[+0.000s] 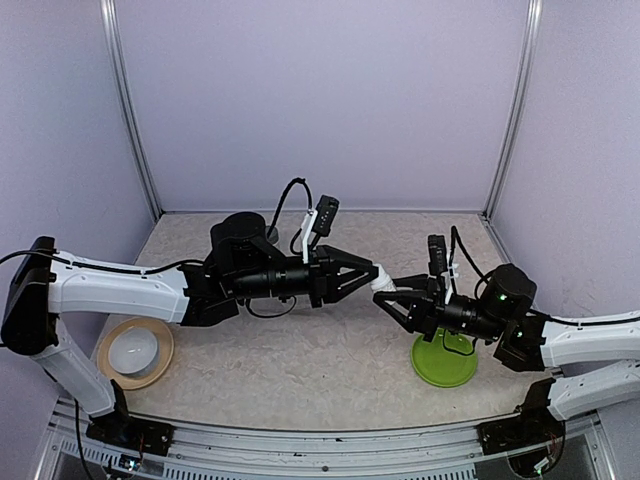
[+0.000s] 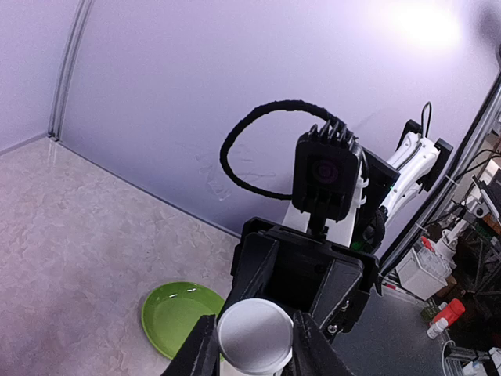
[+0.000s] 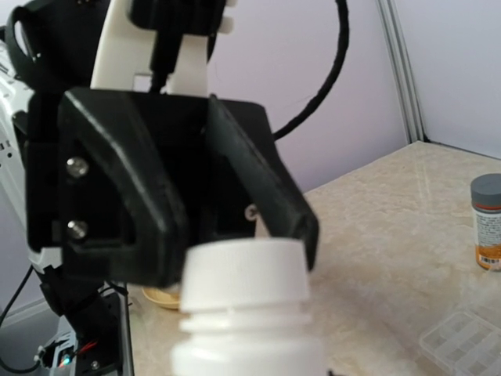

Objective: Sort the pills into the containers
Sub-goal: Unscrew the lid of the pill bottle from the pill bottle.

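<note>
- Near the desk's (image 1: pixel 320 350) front edge, a white bowl (image 1: pixel 133 348) sits on a tan plate (image 1: pixel 165 366) at left, and a green plate (image 1: pixel 445 373) lies at right.
- In mid-air over the middle, the right arm's fingers (image 1: pixel 400 308) are clamped on the small vial (image 3: pixel 246 352).
- The left arm's fingers (image 2: pixel 200 348) pinch its white cap (image 2: pixel 254 338) from the opposite side.
- Farther back, the gray-capped bottle (image 3: pixel 487 223) stands upright on the desk.
</note>
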Controlling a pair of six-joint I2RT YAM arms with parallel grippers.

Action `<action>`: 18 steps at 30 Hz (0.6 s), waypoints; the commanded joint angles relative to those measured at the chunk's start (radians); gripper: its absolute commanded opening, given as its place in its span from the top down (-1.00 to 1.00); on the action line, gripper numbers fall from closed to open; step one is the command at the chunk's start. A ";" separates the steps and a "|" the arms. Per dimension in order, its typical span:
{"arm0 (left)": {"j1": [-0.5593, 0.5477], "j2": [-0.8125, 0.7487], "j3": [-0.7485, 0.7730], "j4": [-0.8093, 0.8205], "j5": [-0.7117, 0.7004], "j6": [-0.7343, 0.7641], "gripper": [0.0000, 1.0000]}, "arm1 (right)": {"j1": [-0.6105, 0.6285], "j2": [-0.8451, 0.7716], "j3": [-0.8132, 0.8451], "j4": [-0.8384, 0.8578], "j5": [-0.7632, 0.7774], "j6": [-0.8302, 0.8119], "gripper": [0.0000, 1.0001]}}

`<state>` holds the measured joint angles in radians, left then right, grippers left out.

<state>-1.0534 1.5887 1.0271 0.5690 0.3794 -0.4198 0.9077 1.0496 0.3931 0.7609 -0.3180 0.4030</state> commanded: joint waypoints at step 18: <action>0.009 -0.005 -0.023 0.074 0.008 -0.052 -0.67 | 0.002 -0.007 0.009 -0.025 -0.016 -0.035 0.83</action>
<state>-1.0512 1.5890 1.0260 0.5835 0.3790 -0.4644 0.9077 1.0500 0.3931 0.7441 -0.3180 0.3813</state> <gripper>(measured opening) 0.734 0.335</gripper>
